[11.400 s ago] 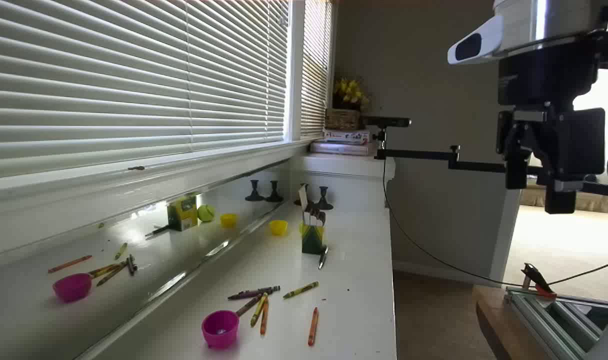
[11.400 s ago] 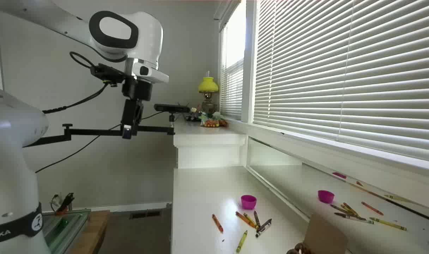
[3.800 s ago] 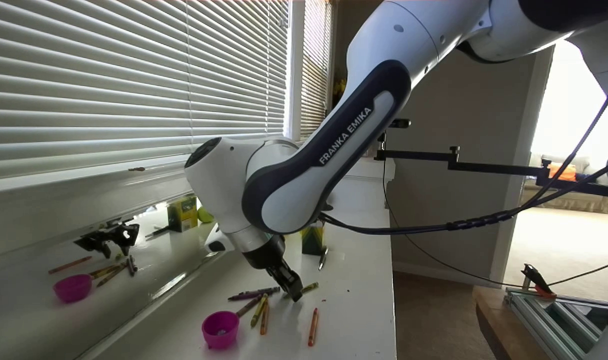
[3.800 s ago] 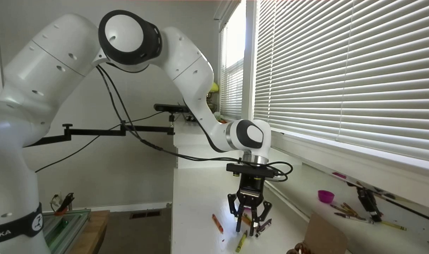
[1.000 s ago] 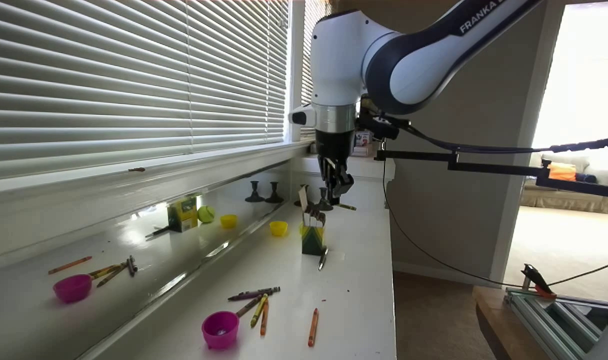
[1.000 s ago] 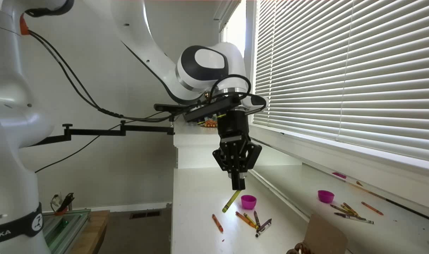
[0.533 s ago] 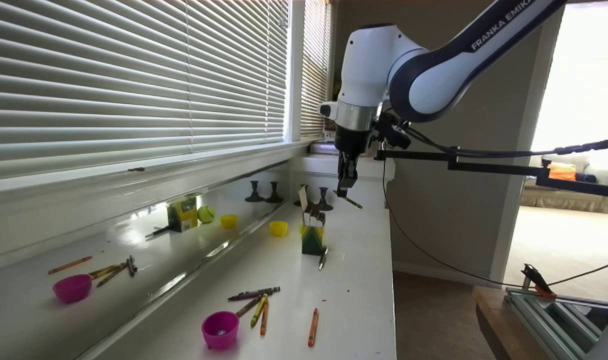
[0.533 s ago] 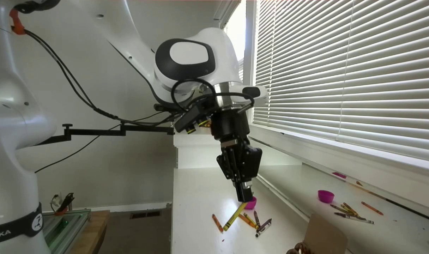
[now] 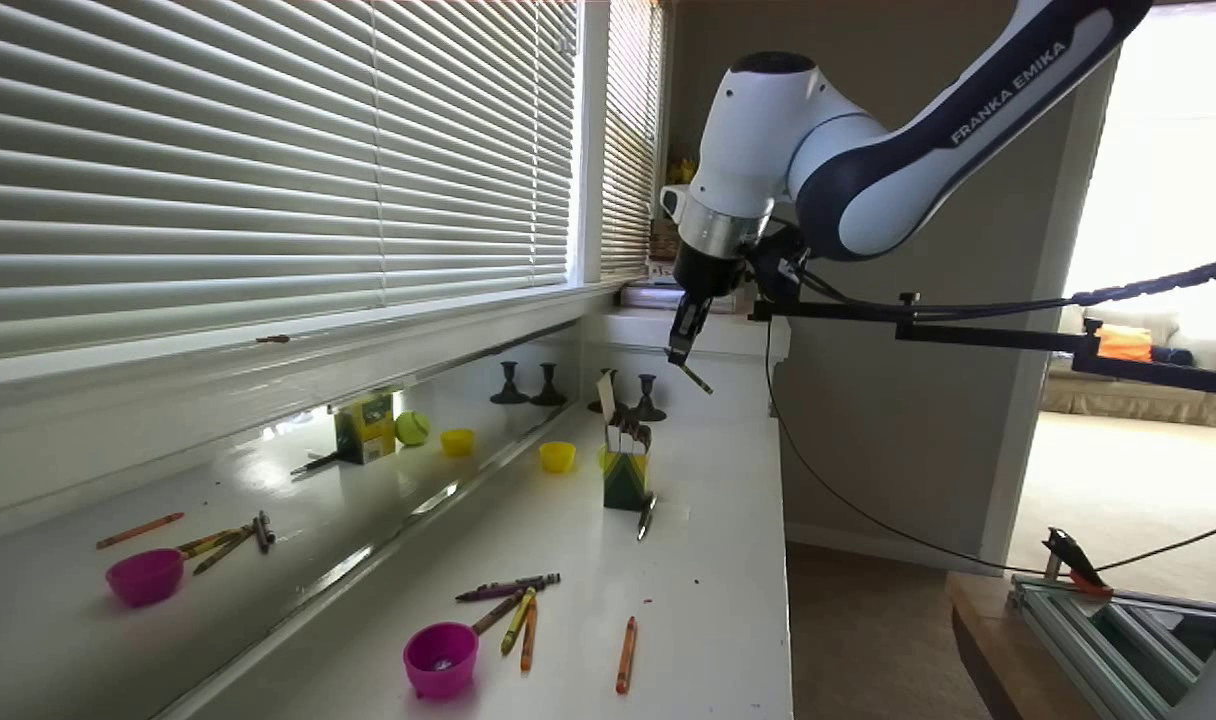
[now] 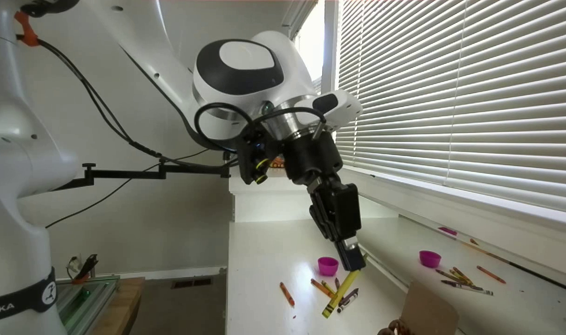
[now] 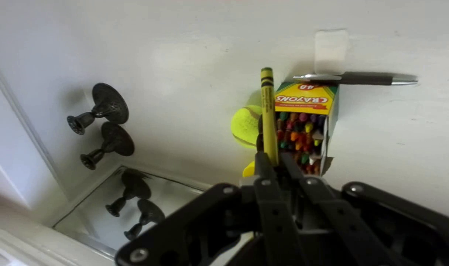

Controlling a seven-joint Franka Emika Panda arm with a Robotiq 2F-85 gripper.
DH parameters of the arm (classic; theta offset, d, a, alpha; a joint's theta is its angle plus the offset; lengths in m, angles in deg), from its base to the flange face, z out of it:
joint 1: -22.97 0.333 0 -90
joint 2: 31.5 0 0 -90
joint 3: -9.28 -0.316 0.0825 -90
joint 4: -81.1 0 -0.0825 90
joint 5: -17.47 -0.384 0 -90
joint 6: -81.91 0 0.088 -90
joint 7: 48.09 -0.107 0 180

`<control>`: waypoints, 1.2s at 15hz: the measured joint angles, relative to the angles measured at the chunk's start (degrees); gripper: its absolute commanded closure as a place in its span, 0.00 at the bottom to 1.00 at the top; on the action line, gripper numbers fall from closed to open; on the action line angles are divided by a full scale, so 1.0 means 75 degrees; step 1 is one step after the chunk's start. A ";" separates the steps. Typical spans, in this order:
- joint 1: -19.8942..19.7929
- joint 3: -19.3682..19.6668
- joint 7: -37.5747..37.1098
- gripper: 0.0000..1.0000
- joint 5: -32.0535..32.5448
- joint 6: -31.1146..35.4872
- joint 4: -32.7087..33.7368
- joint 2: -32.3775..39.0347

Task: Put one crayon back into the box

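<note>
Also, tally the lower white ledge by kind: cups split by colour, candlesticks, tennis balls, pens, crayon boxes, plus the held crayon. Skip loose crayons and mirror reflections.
Magenta cup: 1
Yellow cup: 1
Candlesticks: 2
Tennis ball: 1
Pen: 1
Crayon box: 1
Held crayon: 1
Total: 8

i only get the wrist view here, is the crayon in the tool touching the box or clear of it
Observer: Clear. In both exterior views a gap shows between the yellow crayon and the box.
Operator: ok and is it level, cant judge from above
Observer: No. In both exterior views it slants, its free end lower than the tool.
Operator: any more loose ones out of my sight
Observer: Yes, in both exterior views an orange crayon lies by itself.
</note>
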 measured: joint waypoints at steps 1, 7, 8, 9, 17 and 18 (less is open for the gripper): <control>-0.0027 -0.0011 -0.0529 0.98 0.0352 0.0005 0.0007 0.0000; -0.0059 -0.0167 -0.3710 0.98 0.2437 -0.0501 0.0218 0.0001; -0.0028 -0.0205 -0.4159 0.98 0.2697 -0.0646 0.0222 0.0006; 0.0017 -0.0225 -0.4534 0.98 0.2898 -0.0729 0.0221 0.0016; 0.0370 -0.0243 -0.5905 0.98 0.3443 -0.0814 0.0230 0.0208; 0.0394 -0.0243 -0.5941 0.98 0.3461 -0.0814 0.0231 0.0213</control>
